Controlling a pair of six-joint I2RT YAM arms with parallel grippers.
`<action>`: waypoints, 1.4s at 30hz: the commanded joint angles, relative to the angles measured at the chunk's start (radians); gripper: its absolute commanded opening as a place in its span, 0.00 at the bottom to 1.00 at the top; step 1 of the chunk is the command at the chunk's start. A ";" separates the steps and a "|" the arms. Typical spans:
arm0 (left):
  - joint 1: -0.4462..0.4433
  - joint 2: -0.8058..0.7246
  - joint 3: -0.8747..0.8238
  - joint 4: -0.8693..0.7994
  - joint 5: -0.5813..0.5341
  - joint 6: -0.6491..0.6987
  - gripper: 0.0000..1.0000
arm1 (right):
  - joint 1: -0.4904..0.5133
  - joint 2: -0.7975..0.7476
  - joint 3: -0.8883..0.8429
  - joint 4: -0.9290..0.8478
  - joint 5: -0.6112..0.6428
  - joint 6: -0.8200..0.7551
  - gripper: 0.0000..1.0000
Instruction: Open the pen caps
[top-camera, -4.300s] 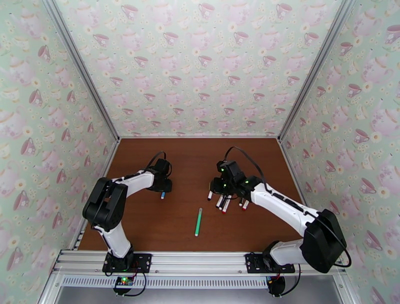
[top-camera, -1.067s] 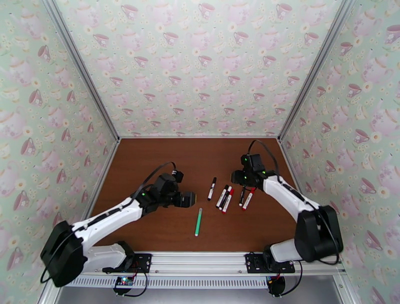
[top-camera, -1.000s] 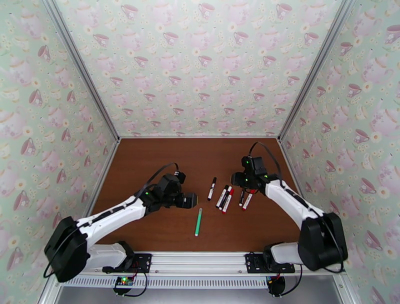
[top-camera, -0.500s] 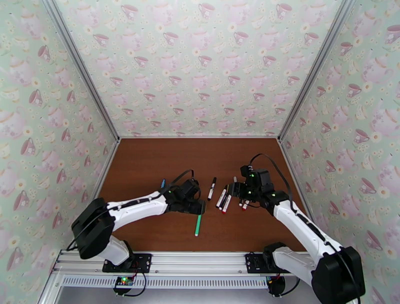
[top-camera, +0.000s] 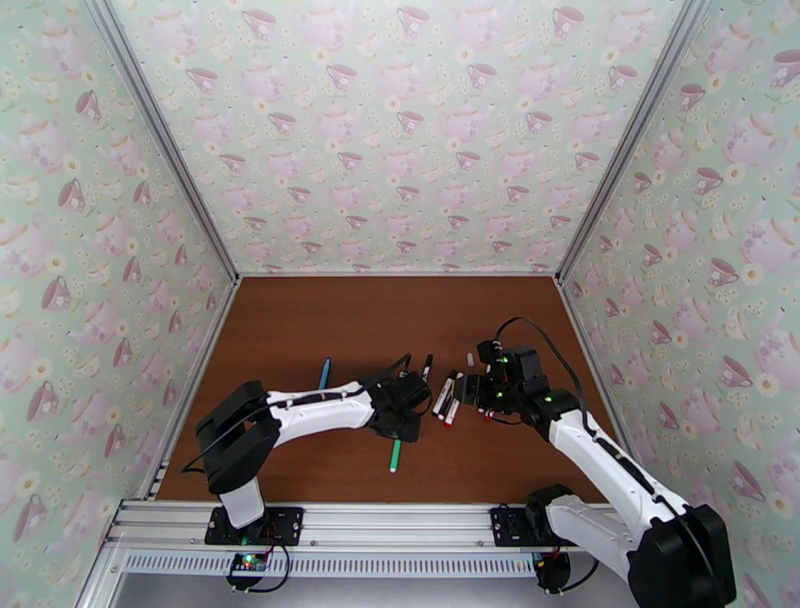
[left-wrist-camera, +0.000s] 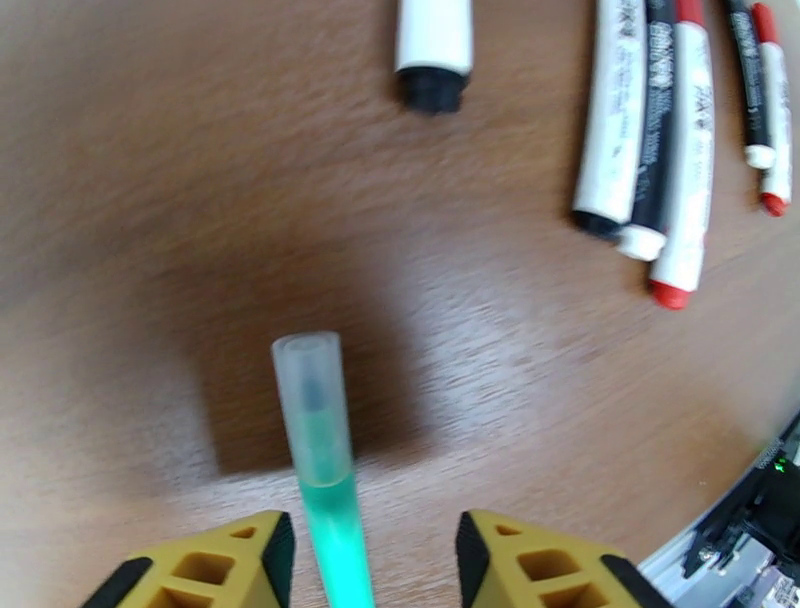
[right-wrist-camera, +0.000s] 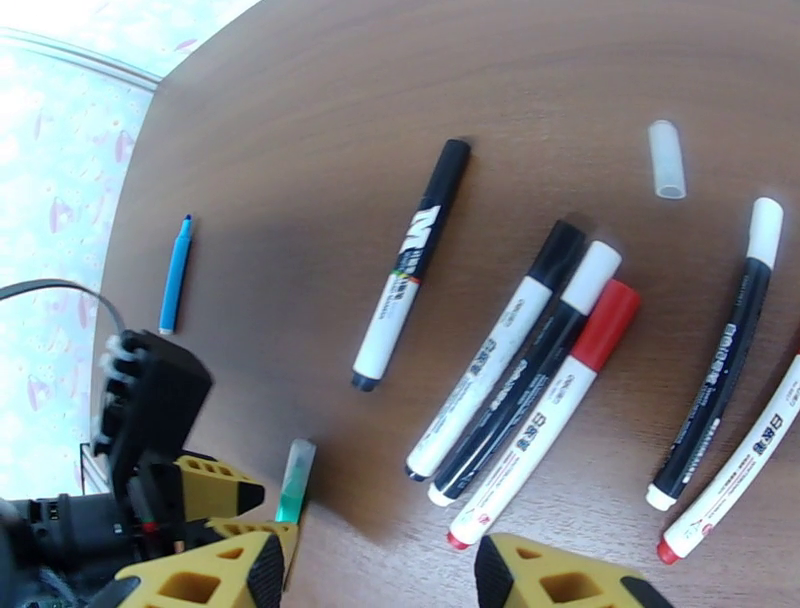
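Noted left claw (left-wrist-camera: 370, 540) low over the surface (left-wrist-camera: 150, 250), fingers apart astride the green pen (left-wrist-camera: 335, 520), right finger clearly off the barrel, left finger perhaps just touching. Found that pen's translucent cap (left-wrist-camera: 305, 385) seated on its far end, beyond the fingertips. Noted right claw (right-wrist-camera: 378, 555) spread wide and empty over the row of markers (right-wrist-camera: 530, 380), a red cap (right-wrist-camera: 605, 325) and a black cap (right-wrist-camera: 556, 245) fitted on two of them, one loose clear cap (right-wrist-camera: 667, 160) lying just beside the row.

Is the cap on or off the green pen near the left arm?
On. A clear cap covers the tip of the green pen, nib showing through, between the jaws of the left gripper.
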 joint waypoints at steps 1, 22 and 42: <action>-0.023 0.034 0.042 -0.084 -0.073 -0.053 0.46 | 0.006 -0.035 -0.022 0.015 -0.042 0.008 0.57; 0.001 0.096 0.048 -0.070 -0.009 -0.001 0.19 | 0.006 -0.071 -0.012 0.011 -0.075 0.020 0.58; 0.194 -0.248 -0.110 0.383 0.521 0.318 0.17 | 0.087 -0.029 0.016 0.252 -0.079 0.348 0.57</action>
